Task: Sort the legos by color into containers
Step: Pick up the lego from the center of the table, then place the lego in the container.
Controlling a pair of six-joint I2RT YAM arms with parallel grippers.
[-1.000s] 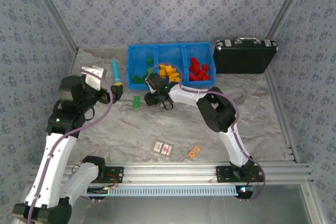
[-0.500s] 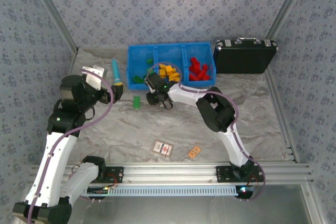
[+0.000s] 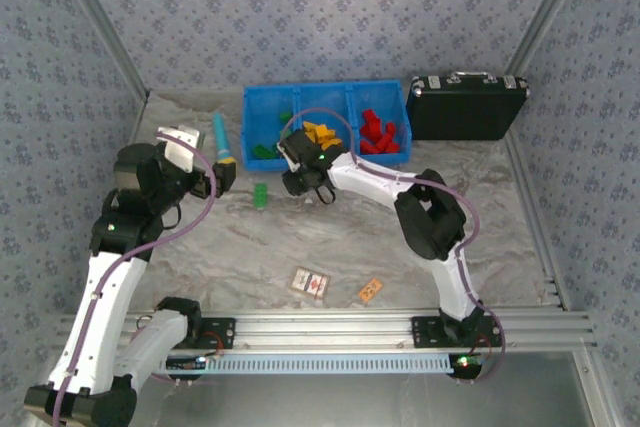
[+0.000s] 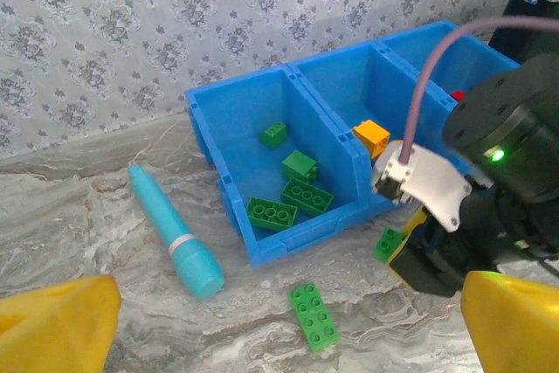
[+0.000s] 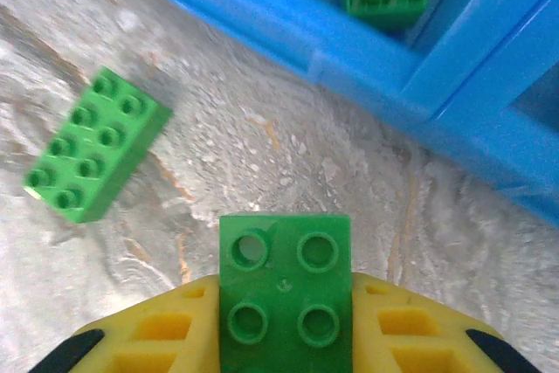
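Near the blue tray point(image 5: 349, 63), the right gripper point(image 5: 284, 351) is clenching a green brick point(image 5: 284, 286); a second green brick point(image 5: 92, 156) is lying unsorted.

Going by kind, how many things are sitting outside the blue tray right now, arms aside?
Green bricks: 2, a loose brick and a held brick in the right gripper
Teal tube: 1
Printed cards: 2
Black briefcase: 1
Total: 6
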